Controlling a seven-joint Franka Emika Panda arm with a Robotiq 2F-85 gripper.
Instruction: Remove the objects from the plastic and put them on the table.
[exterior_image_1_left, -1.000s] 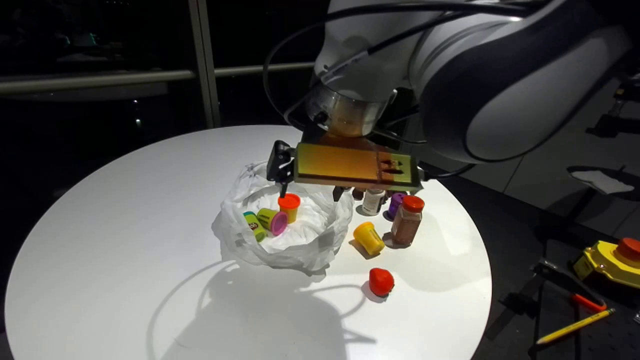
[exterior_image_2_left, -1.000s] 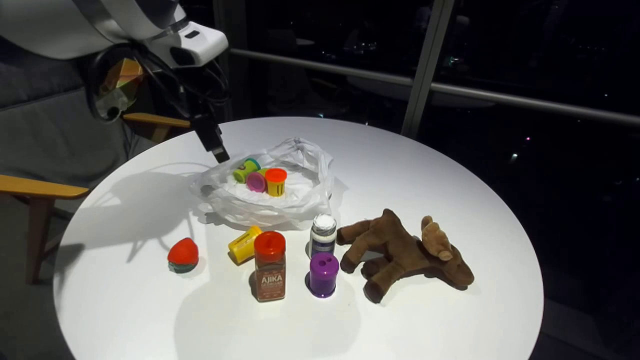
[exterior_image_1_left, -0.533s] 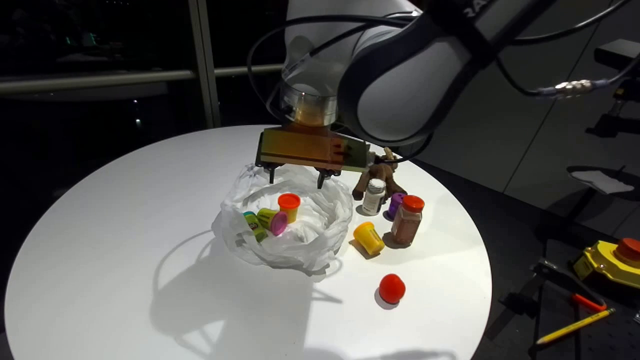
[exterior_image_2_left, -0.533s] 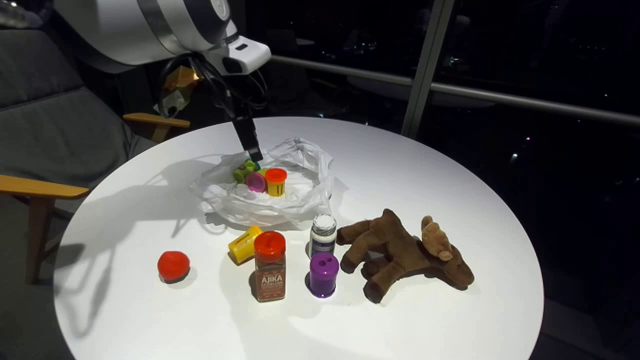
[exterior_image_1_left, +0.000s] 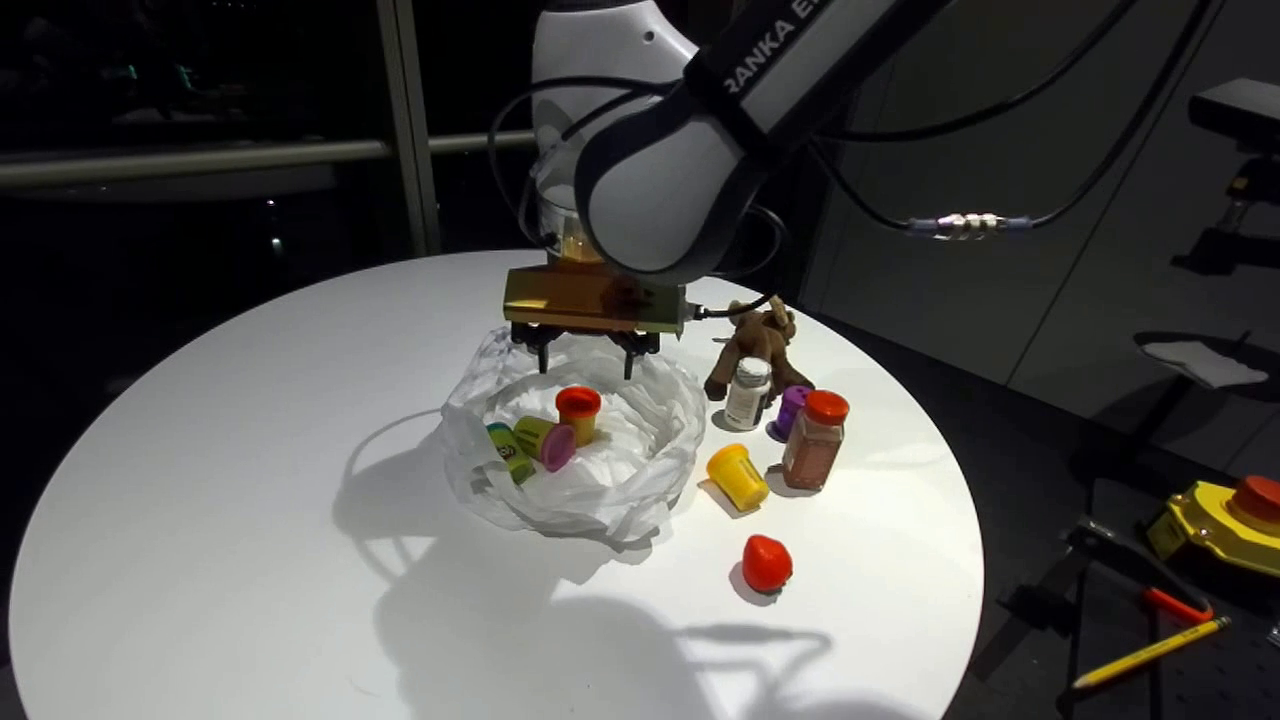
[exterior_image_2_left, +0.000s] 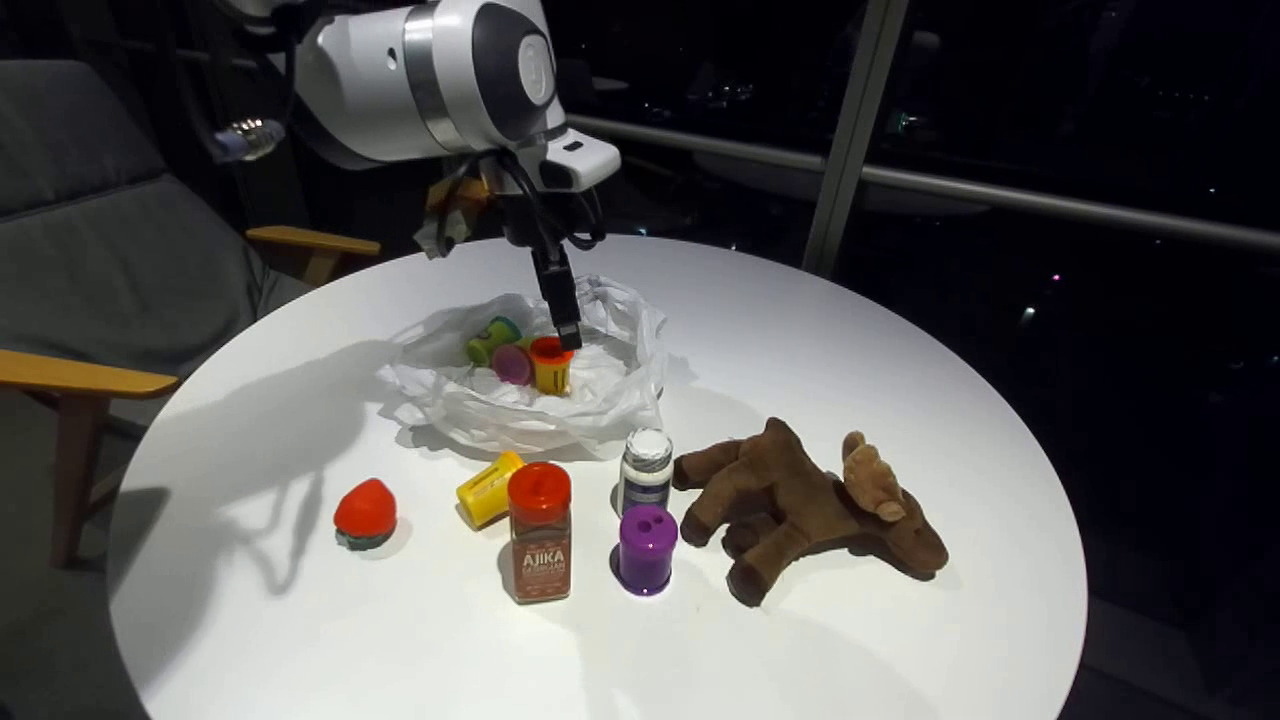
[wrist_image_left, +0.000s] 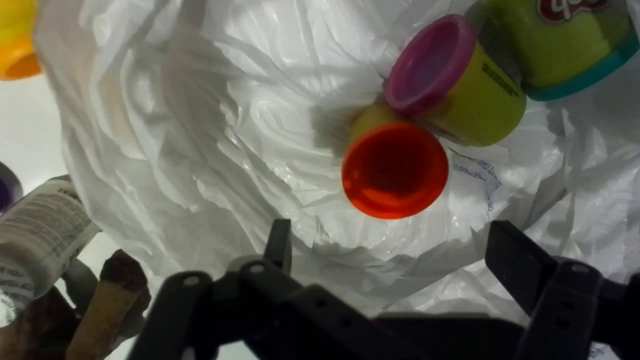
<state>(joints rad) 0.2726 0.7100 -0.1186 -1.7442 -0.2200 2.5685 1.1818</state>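
Note:
A crumpled white plastic bag (exterior_image_1_left: 600, 508) lies open on the round table (exterior_image_1_left: 230, 450). Inside it a yellow tub with a red lid (exterior_image_2_left: 551, 370) stands upright. Beside it a tub with a magenta lid (wrist_image_left: 465, 100) lies on its side. Past that lies a green tub with a teal lid (exterior_image_2_left: 493, 342). My gripper (exterior_image_1_left: 585, 371) points down above the bag, open and empty. In the wrist view the red lid lies just ahead of the gap between my fingertips (wrist_image_left: 389, 230). In an exterior view a fingertip (exterior_image_2_left: 570, 338) overlaps the red lid's edge; contact cannot be told.
On the table around the bag are a yellow tub (exterior_image_2_left: 490, 490) on its side, a strawberry (exterior_image_2_left: 366, 510), a spice jar (exterior_image_2_left: 541, 555), a purple sharpener (exterior_image_2_left: 648, 555), a white bottle (exterior_image_2_left: 645, 475) and a brown plush moose (exterior_image_2_left: 800, 500).
My gripper has swung over the bag, away from the strawberry's side, and now shades the red-lidded tub. The strawberry has rolled a little and back. The tubs in the bag have not moved.

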